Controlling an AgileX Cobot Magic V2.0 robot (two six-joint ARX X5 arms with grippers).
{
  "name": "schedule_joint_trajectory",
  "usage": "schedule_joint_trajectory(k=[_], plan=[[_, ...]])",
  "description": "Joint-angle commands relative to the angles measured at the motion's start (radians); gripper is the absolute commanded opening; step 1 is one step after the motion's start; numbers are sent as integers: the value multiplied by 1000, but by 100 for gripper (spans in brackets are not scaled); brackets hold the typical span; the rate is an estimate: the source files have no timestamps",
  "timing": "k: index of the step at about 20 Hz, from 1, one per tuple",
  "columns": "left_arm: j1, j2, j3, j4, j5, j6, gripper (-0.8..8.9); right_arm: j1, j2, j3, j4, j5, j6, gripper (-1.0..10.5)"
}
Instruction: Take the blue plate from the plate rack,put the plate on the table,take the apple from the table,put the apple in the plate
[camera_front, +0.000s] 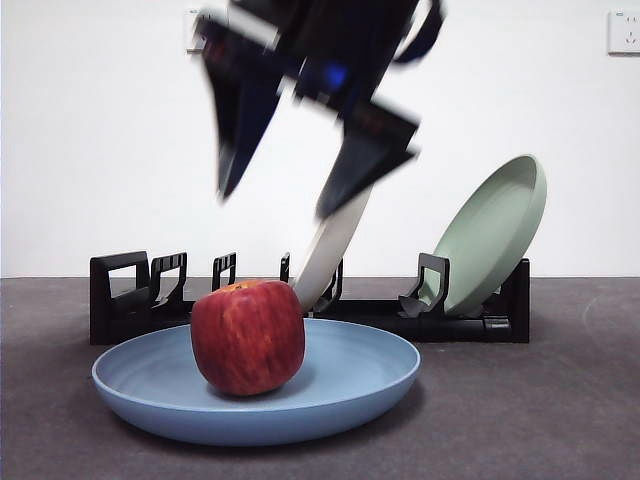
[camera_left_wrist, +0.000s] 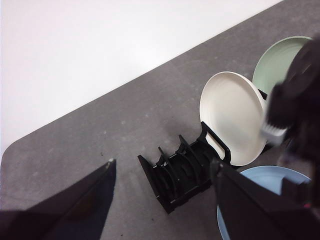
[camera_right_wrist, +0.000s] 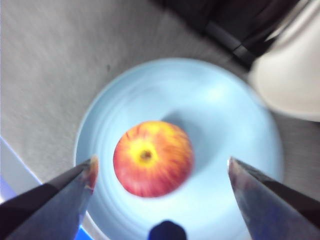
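The dark red apple (camera_front: 248, 335) sits in the light blue plate (camera_front: 350, 380), which lies flat on the grey table (camera_front: 545, 410) in front of the black plate rack (camera_front: 130, 290). My right gripper (camera_front: 275, 203) hangs open and blurred above the apple, holding nothing. In the right wrist view the apple (camera_right_wrist: 152, 157) lies between the open gripper's (camera_right_wrist: 162, 160) jaws, well below, on the blue plate (camera_right_wrist: 225, 115). My left gripper (camera_left_wrist: 163, 162) is open and empty, high above the rack (camera_left_wrist: 180, 175). The blue plate's edge (camera_left_wrist: 265, 175) shows there.
A cream-white plate (camera_front: 330, 250) and a pale green plate (camera_front: 495, 230) lean in the rack behind the blue plate. They also show in the left wrist view, the cream one (camera_left_wrist: 232, 115) beside the green one (camera_left_wrist: 280, 55). A white wall stands behind.
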Motion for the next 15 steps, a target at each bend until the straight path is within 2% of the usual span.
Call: schedule_joint_trajectory(k=[1, 4, 5, 6, 7, 8, 9, 10, 15], plan=[[1, 24, 0, 24, -1, -10, 314, -10, -103, 3, -42, 64, 2, 440], [1, 65, 0, 48, 1, 23, 310, -32, -230, 3, -96, 137, -18, 433], [1, 80, 0, 57, 3, 37, 300, -43, -274, 3, -114, 145, -21, 399], [1, 94, 0, 63, 11, 55, 221, -56, -307, 3, -123, 144, -34, 332], [1, 108, 0, 67, 37, 82, 49, -70, -341, 3, -133, 145, -54, 246], [2, 123, 0, 75, 60, 98, -3, -85, -370, 3, -143, 145, -76, 144], [10, 140, 0, 82, 84, 105, -8, -102, -398, 3, -150, 145, -95, 28], [24, 153, 0, 86, 104, 109, -8, -116, -420, 3, -154, 144, -106, -20], [182, 172, -25, 107, 291, 130, -8, -166, -512, -16, -150, 143, -137, -15]])
